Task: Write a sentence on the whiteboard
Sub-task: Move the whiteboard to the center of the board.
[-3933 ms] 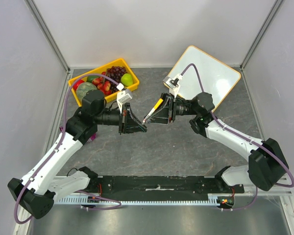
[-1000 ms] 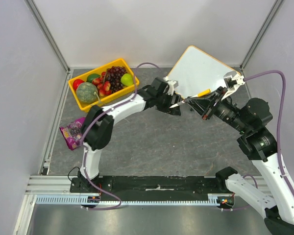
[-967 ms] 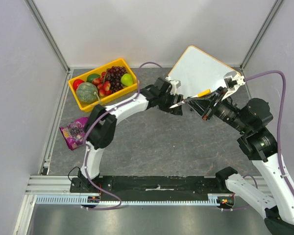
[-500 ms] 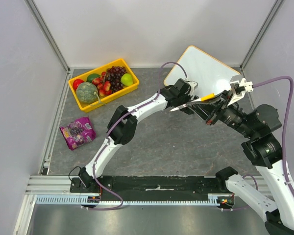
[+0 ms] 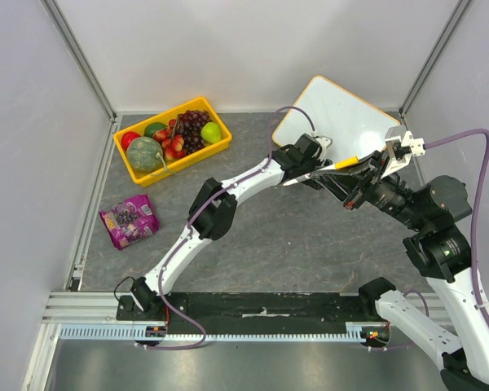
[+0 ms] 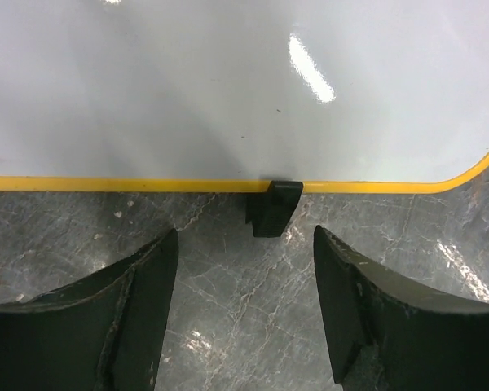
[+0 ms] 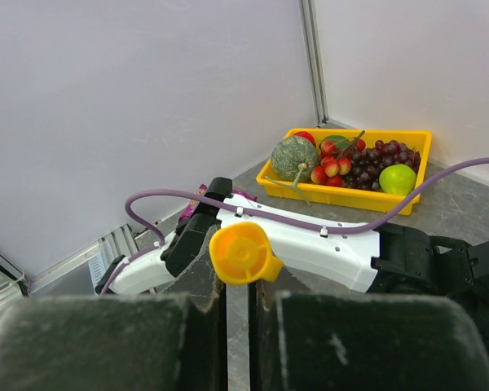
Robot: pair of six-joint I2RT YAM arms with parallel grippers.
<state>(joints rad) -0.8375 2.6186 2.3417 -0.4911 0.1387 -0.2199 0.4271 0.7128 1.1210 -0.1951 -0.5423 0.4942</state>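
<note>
White, glossy and bare: the whiteboard (image 5: 342, 118) sits at the far right of the table (image 5: 269, 244), and I see no sentence on it in any view.

1. Right gripper (image 5: 363, 169): the jaws are closed on a marker (image 5: 345, 161) with a yellow rear end. The marker's long axis runs at a wide angle to the board's near edge, and its tip points toward the left arm's side. The writing face lies behind and to the right of the tip. I judge that the coming move turns on swinging the tip toward the board face and pressing it on.

2. Left gripper (image 6: 244, 244): the jaws are spread wide and hold nothing. The wrist view shows the board's orange-yellow rim running crosswise ahead of the fingers (image 6: 106, 318). One black foot (image 6: 273, 208) stands almost centred between them, near but not touching. This arm is the nearer one to the board's edge and is placed to steady it.

3. Obstruction: in the overhead view the marker tip lies over or just beside the left wrist. I cannot tell whether they touch. I judge this wrist to be the main obstacle to a first stroke low on the board.

4. Surroundings: a yellow fruit crate (image 5: 175, 138) and a purple snack bag (image 5: 129, 220) lie well apart on the left side. Neither interferes.
</note>
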